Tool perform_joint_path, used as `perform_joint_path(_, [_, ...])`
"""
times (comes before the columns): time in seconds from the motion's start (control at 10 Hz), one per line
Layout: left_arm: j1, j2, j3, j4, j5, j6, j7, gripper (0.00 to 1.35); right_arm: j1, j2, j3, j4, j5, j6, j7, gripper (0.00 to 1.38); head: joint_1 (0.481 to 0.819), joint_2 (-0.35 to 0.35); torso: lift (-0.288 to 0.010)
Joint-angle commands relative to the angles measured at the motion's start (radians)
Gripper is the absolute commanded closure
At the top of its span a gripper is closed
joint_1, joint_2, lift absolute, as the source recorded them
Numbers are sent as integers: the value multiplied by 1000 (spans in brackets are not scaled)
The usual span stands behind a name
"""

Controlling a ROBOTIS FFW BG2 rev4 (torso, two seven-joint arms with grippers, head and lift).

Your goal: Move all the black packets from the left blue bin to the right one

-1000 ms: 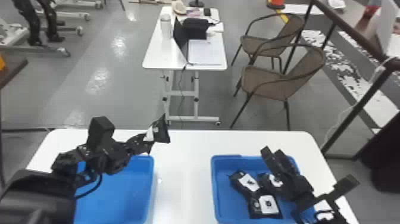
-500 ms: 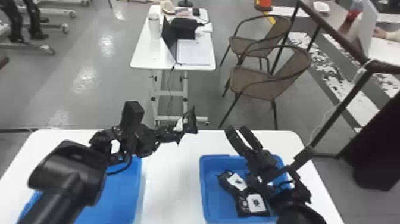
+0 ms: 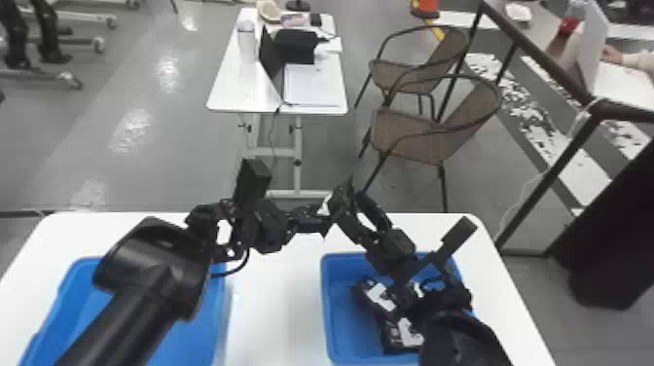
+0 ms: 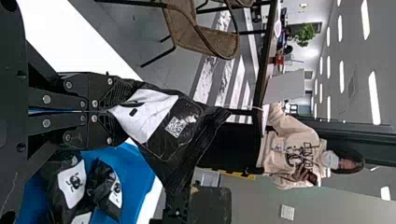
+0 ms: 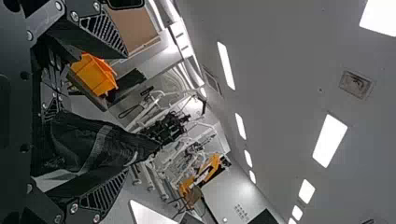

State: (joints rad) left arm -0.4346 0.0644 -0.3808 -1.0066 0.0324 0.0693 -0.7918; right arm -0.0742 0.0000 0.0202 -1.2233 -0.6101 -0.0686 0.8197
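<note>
Black packet (image 4: 184,128) tight in the left end effector (image 3: 318,220)

The crinkled packet (image 4: 164,148) looks like plastic film, the right bin (image 3: 343,311) smooth plastic, the floor (image 3: 160,121) glossy.

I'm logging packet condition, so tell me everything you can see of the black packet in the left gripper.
The black packet looks like creased, slightly shiny plastic film, with a white panel, a small square printed code and a ribbed end seam. The left gripper is shut on the end opposite that seam, holding the packet tilted, up off the white table. The right gripper's open fingers stand either side of it; whether they touch it, I cannot tell.
</note>
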Motion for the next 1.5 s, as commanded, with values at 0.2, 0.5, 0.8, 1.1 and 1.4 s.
perform_joint_path(0.2, [-9,-18,-52,3,78,15,-9,1159,-16,1,9,10,62,0,-54,252,695,-139,0])
perform_joint_path(0.5, [-7,-18,-58,2,106,17,-15,1159,36,1,-19,-33,110,-48,-186,1277,695,-168,0])
perform_joint_path(0.8, [-1,-15,-50,-6,124,9,-17,1076,44,1,-48,-30,115,-86,-195,1277,695,-203,0])
perform_joint_path(1.1, [99,11,69,-116,107,87,17,291,47,1,-77,-12,93,-105,-195,1277,695,-203,0])
perform_joint_path(1.4, [257,107,197,-326,152,176,60,157,86,1,-143,-7,52,-106,-194,1277,695,-166,0])
